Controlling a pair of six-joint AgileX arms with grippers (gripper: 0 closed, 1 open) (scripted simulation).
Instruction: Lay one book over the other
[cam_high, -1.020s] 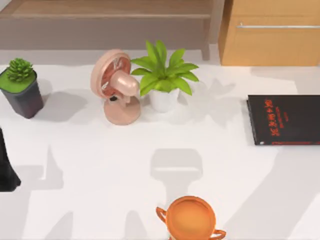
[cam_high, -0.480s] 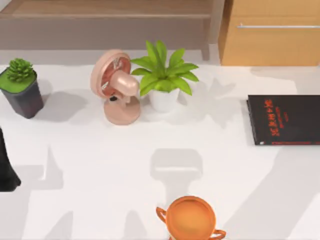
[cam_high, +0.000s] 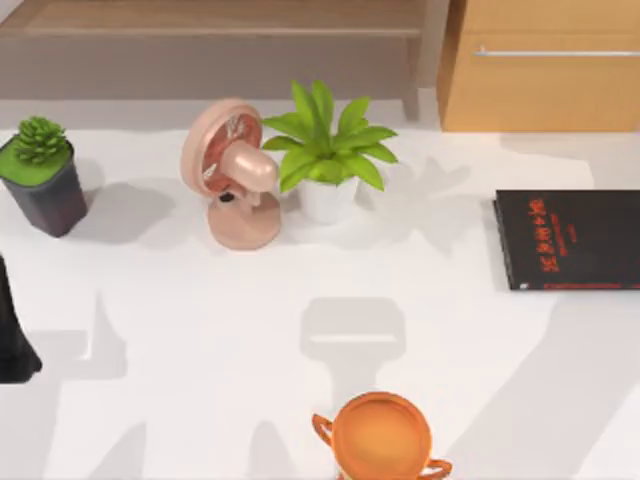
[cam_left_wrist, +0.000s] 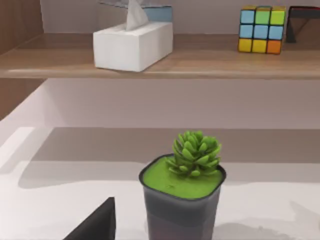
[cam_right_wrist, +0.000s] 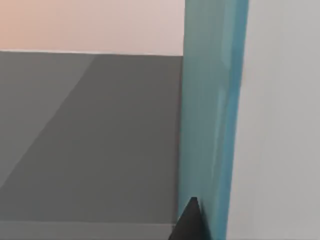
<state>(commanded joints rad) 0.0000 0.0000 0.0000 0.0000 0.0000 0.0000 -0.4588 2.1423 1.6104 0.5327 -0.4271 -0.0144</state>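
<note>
The thick teal-blue book (cam_right_wrist: 212, 100) stands right against the right arm's tool (gripped or not, nobody can tell). The thin black book with red letters (cam_high: 572, 240) lies flat on the white surface (cam_high: 200, 340), ready to be covered. The left arm is parked at the left edge.

thin book (cam_high: 572, 239): black, red lettering
thick book (cam_right_wrist: 212, 115): teal
desk fan (cam_high: 232, 175): pink
trophy cup (cam_high: 381, 438): orange
puzzle cube (cam_left_wrist: 262, 29): multicoloured squares

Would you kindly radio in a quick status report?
Left arm parked at table's left edge. Teal book close before right wrist camera. Black book flat at table's right, nothing on it.
</note>
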